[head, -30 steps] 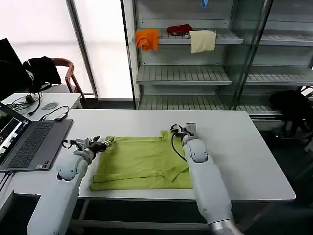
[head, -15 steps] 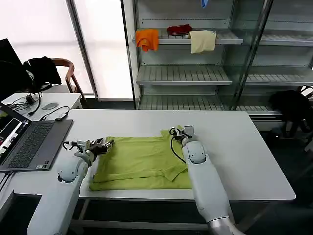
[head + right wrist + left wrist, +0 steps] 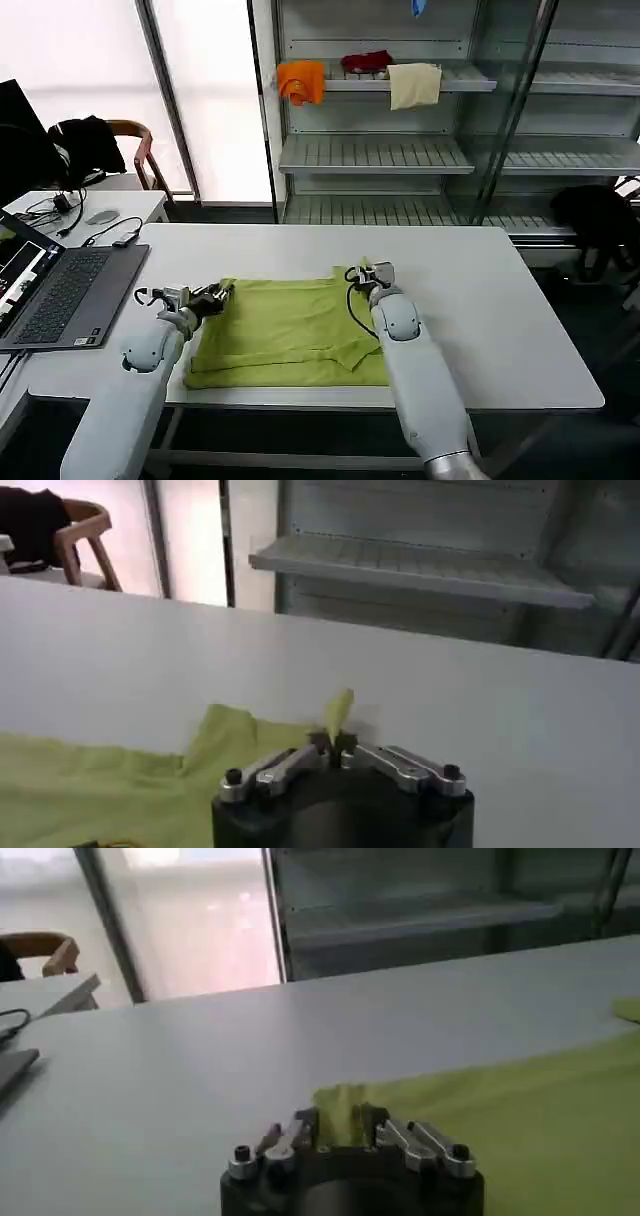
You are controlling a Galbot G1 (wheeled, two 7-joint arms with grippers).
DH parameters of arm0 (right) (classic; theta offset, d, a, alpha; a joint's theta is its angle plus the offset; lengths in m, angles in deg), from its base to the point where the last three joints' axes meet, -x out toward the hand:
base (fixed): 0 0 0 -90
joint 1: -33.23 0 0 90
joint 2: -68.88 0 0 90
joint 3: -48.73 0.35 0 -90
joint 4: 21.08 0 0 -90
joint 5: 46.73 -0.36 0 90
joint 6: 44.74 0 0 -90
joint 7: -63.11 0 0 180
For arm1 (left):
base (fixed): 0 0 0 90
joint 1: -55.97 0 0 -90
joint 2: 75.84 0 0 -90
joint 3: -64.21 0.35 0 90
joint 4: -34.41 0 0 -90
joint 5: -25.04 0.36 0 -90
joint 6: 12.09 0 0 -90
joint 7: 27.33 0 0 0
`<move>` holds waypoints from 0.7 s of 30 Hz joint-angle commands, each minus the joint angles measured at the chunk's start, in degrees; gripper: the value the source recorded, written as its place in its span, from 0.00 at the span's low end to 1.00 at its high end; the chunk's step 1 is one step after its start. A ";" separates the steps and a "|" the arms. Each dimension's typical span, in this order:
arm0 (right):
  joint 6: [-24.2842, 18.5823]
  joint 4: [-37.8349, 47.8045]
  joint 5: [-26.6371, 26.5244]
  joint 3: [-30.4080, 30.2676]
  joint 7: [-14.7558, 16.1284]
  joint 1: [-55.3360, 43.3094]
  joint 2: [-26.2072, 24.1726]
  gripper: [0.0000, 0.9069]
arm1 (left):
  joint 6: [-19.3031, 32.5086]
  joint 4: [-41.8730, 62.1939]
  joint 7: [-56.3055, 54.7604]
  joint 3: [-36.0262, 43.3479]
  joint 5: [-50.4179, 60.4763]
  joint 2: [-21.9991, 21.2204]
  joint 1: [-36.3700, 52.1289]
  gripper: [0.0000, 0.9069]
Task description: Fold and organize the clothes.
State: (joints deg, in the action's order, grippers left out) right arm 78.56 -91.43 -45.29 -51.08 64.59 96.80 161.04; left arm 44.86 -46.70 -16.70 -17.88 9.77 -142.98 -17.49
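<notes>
The lime yellow-green T-shirt (image 3: 285, 325) lies partly folded on the white table (image 3: 480, 300), near its front edge. My left gripper (image 3: 218, 293) is low at the shirt's far left corner, and in the left wrist view its fingers (image 3: 308, 1128) close on a raised tuft of the green cloth (image 3: 520, 1118). At the shirt's far right corner my right gripper (image 3: 362, 272) is shut on a pinched peak of fabric (image 3: 338, 712) that sticks up between its fingertips. The rest of the shirt (image 3: 100, 790) lies flat on the table.
An open laptop (image 3: 60, 290) sits at the table's left end, with cables beyond it. Metal shelving behind holds orange (image 3: 301, 80), red (image 3: 367, 60) and cream (image 3: 414, 83) cloths. A chair with a black garment (image 3: 85, 140) stands at the back left.
My right gripper has shifted a little to the left and nearer with the shirt corner. The left gripper has barely moved.
</notes>
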 commanded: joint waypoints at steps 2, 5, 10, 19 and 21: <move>0.09 -4.74 -3.55 -0.70 -0.43 1.09 -0.13 0.00 | 0.01 -0.77 0.97 -0.20 -0.31 -0.24 -0.09 0.00; 0.10 -7.05 -6.09 -0.96 -1.15 1.69 -0.23 0.00 | -0.02 -2.20 0.44 -0.46 -2.64 -0.09 -0.28 0.00; 0.18 -10.79 -9.42 -1.59 -3.08 2.15 -0.96 0.00 | -0.04 -5.74 0.02 -1.55 -5.66 0.85 -0.56 0.01; 0.29 -18.05 -10.40 -2.15 -3.03 6.88 -3.45 0.00 | -0.02 -10.87 0.70 -4.68 -8.66 2.57 -5.25 0.01; 0.32 -19.92 -10.72 -2.10 -2.87 8.31 -4.10 0.00 | -0.01 -12.15 0.89 -5.12 -8.97 2.89 -6.78 0.00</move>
State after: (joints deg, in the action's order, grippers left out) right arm 78.97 -104.12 -54.03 -53.04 62.18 101.45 158.99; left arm 44.82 -53.08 -16.14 -20.76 3.99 -141.17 -19.79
